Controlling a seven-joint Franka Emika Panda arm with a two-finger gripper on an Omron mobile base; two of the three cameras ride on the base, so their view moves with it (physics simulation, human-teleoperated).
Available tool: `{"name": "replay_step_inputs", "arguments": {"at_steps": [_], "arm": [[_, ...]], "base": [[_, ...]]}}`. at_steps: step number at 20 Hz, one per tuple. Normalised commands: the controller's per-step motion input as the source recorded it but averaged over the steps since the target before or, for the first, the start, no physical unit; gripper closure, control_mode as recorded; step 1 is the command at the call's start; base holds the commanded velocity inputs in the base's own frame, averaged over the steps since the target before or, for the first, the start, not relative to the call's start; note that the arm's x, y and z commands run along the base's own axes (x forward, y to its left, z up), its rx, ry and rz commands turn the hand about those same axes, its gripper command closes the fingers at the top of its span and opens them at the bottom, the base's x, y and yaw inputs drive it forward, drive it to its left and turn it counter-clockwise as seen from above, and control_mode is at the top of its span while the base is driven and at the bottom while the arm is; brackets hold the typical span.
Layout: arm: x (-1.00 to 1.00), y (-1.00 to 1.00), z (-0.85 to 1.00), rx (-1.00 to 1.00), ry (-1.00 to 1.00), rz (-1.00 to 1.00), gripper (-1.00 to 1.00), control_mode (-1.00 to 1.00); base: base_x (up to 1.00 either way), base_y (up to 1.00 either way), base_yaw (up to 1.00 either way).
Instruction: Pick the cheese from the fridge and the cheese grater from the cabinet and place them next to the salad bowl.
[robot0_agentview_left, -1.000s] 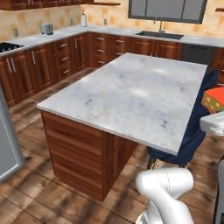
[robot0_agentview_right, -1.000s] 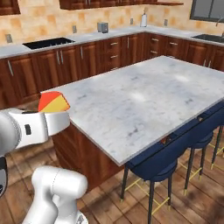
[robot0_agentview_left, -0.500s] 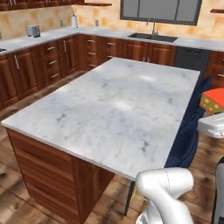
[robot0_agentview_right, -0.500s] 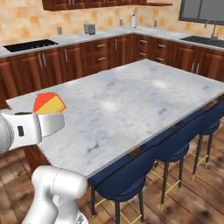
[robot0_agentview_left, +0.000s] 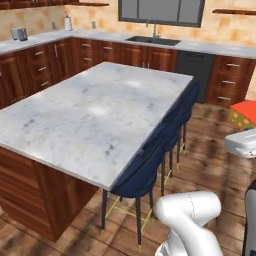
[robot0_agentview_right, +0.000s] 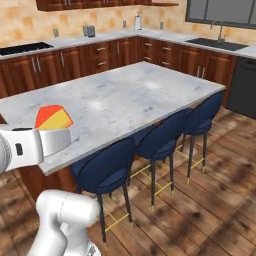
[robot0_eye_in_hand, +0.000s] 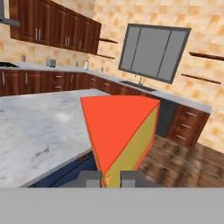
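An orange-yellow wedge of cheese (robot0_eye_in_hand: 120, 131) with a red rind side sits between my gripper (robot0_eye_in_hand: 112, 178) fingertips, point downward. In the right base view the cheese (robot0_agentview_right: 52, 117) sticks up above the white hand at the left edge. At the right edge of the left base view the cheese (robot0_agentview_left: 245, 114) rides just over the hand. The gripper is shut on it and held in the air beside the island, over the floor. The fridge, the cheese grater, the cabinet and the salad bowl are out of view.
A marble-topped island (robot0_agentview_left: 90, 110) (robot0_agentview_right: 125, 95) stands ahead, with blue bar stools (robot0_agentview_left: 145, 170) (robot0_agentview_right: 107, 167) along its near side. Counters with a sink (robot0_agentview_left: 152, 40) and a window run along the back wall. Open wooden floor (robot0_agentview_right: 210, 175) lies to the right.
The whole picture has shifted, so the base has moved along the island, whose stool side now faces me. The cheese stays in the gripper in the same pose.
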Motion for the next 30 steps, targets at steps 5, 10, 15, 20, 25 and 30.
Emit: {"name": "replay_step_inputs", "arguments": {"at_steps": [5,10,15,20,25,30], "arm": [[0.00,0.00,0.00,0.00,0.00,0.00,1.00,1.00],[0.00,0.00,0.00,0.00,0.00,0.00,1.00,1.00],[0.00,0.00,0.00,0.00,0.00,0.00,1.00,1.00],[0.00,0.00,0.00,0.00,0.00,0.00,1.00,1.00],[0.00,0.00,0.00,0.00,0.00,0.00,1.00,1.00],[0.00,0.00,0.00,0.00,0.00,0.00,1.00,1.00]], "base": [[-0.68,-1.00,0.00],[0.32,-1.00,0.06],[0.44,-1.00,0.43],[0.34,-1.00,0.48],[0.08,-1.00,0.31],[0.00,-1.00,0.24]]}}
